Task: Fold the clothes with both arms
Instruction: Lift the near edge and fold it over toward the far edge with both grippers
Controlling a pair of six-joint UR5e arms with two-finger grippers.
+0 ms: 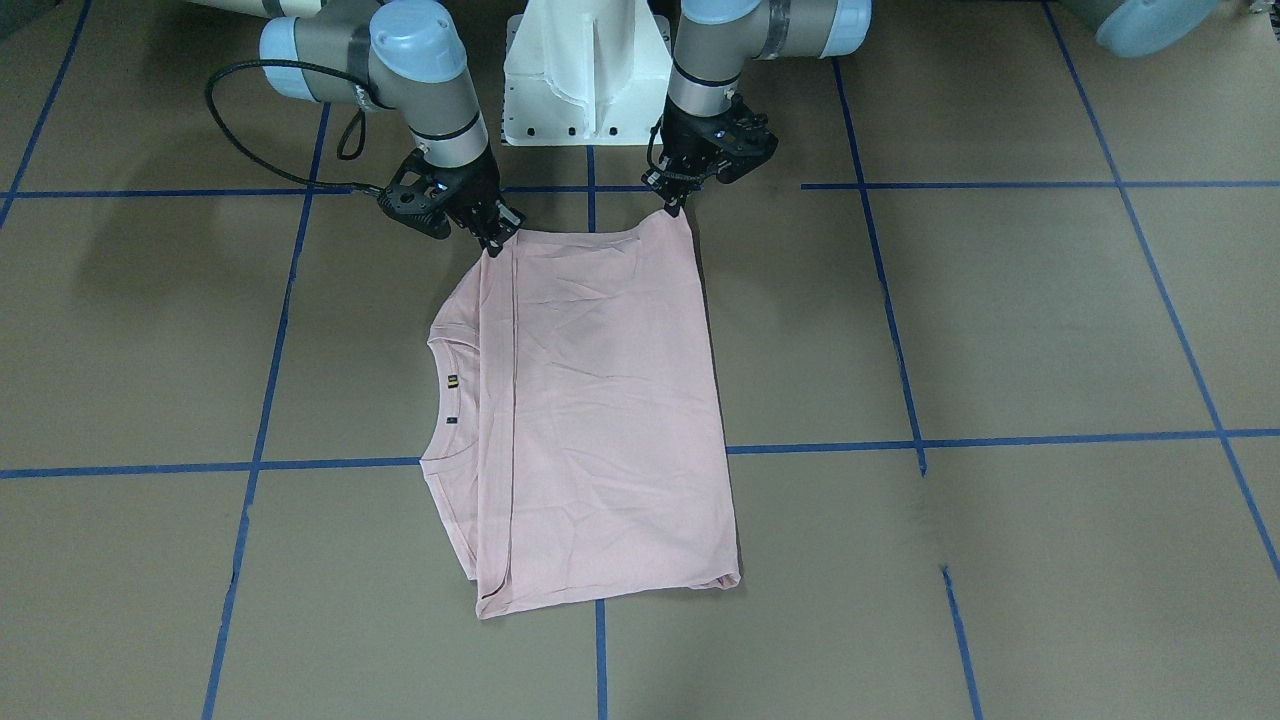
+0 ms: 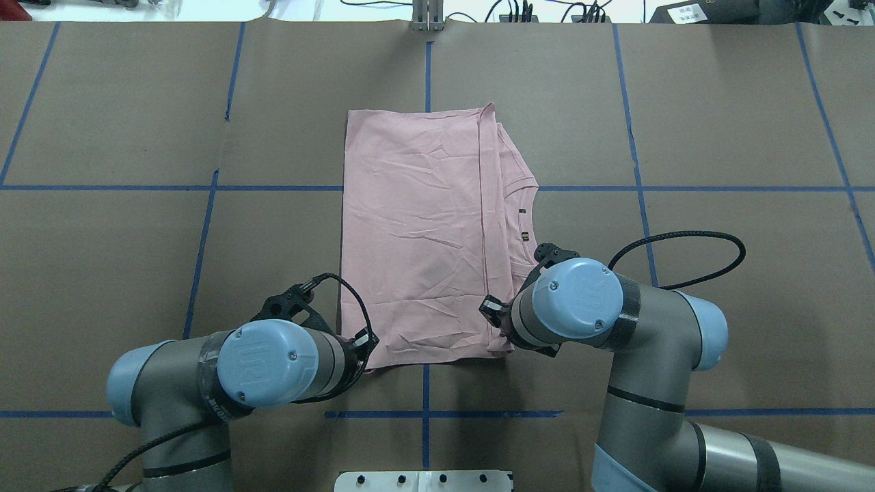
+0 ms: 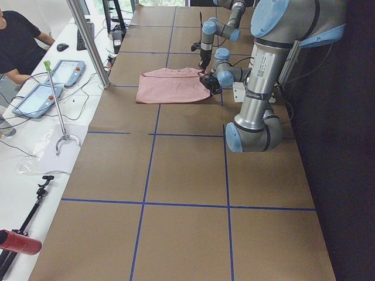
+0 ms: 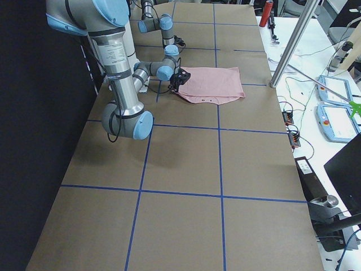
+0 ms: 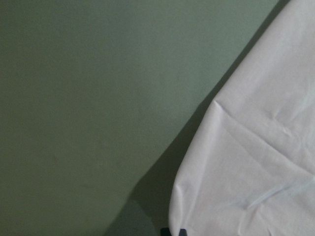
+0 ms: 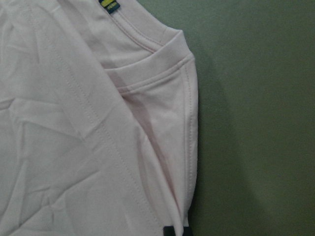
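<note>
Both claws sit low at the near edge of the shirt [image 1: 600, 400], one on each corner. The left claw [image 1: 678, 203] is closed on its corner, and the cloth rises to a small peak at its tips. In its wrist view pale cloth runs right down to the dark tips, with bare table [image 1: 1000, 320] off to one side. The right claw [image 1: 497, 238] is closed on the other near corner, where several layers of cloth meet under its tips. From the two claws the shirt stretches away flat across the table as a creased, folded rectangle, and its near edge spans the gap between them. A stitched hem [image 1: 513, 400] starts just beside the right claw and runs straight away from it to the far edge. The collar [image 6: 152, 61] lies beyond that claw on its outer side, poking out from under the folded layer. A small yellow and dark label [image 1: 452, 381] shows inside the collar. Blue tape [image 1: 1000, 440] crosses the table on either side of the shirt, out beyond both claws. The white pedestal [image 1: 585, 70] stands behind the claws, between the two arms.
</note>
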